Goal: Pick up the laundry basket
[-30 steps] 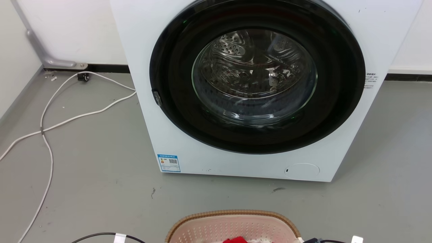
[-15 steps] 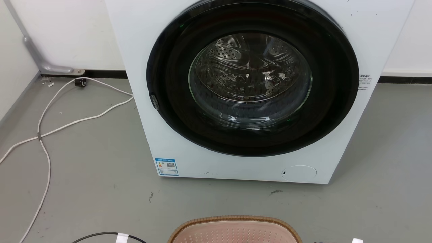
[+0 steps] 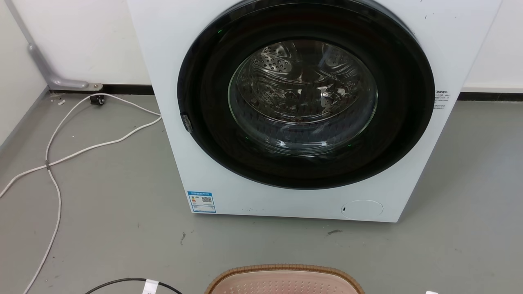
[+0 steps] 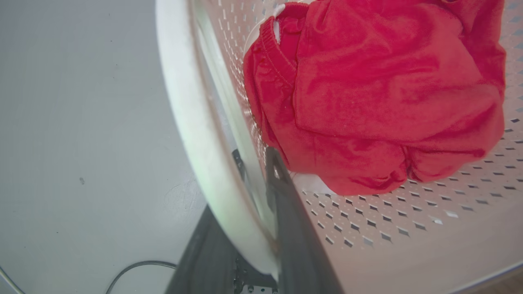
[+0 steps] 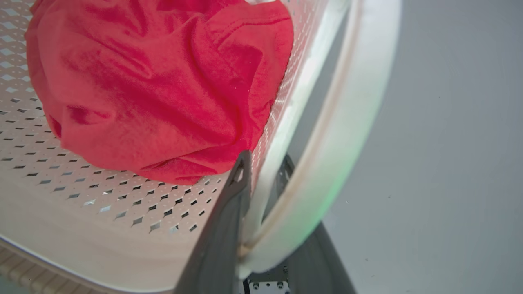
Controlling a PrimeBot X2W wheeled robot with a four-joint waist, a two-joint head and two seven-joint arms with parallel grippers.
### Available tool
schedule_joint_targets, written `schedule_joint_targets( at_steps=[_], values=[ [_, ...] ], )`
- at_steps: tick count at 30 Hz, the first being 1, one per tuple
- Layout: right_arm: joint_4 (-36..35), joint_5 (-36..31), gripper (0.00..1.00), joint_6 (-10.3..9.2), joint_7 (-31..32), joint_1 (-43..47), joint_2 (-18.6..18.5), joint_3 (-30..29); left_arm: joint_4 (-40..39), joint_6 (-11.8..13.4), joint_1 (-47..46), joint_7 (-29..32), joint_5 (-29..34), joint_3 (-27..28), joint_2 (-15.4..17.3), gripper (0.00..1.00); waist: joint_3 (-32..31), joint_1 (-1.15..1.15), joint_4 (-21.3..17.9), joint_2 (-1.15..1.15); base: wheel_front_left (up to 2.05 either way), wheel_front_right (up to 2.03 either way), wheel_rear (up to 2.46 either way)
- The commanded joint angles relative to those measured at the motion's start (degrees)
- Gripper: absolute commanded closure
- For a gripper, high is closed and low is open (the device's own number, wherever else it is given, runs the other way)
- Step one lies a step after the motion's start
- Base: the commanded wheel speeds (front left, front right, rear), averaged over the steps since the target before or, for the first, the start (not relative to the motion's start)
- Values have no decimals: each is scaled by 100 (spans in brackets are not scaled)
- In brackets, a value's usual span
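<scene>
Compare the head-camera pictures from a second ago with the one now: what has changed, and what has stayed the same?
The camera shifted first, so the whole scene moved. Since then the laundry basket has slid slightly lower in the head view, toward the robot. The washer and white cables stayed put.
</scene>
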Motion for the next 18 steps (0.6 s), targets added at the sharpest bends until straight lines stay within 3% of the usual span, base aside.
schedule_joint_targets(
  at_steps=[1, 18],
  values=[
    [40, -9, 100, -3, -12, -68, -130, 61, 26, -5, -95, -38, 10, -46, 122, 100, 2, 0, 1, 0, 0, 0, 0],
    [129, 407, 100, -4, -90, -151, -118, 519, 122, -5, -128, -106, -431, -439, 184, 100, 18, 0, 45, 0, 0, 0, 0]
  ],
)
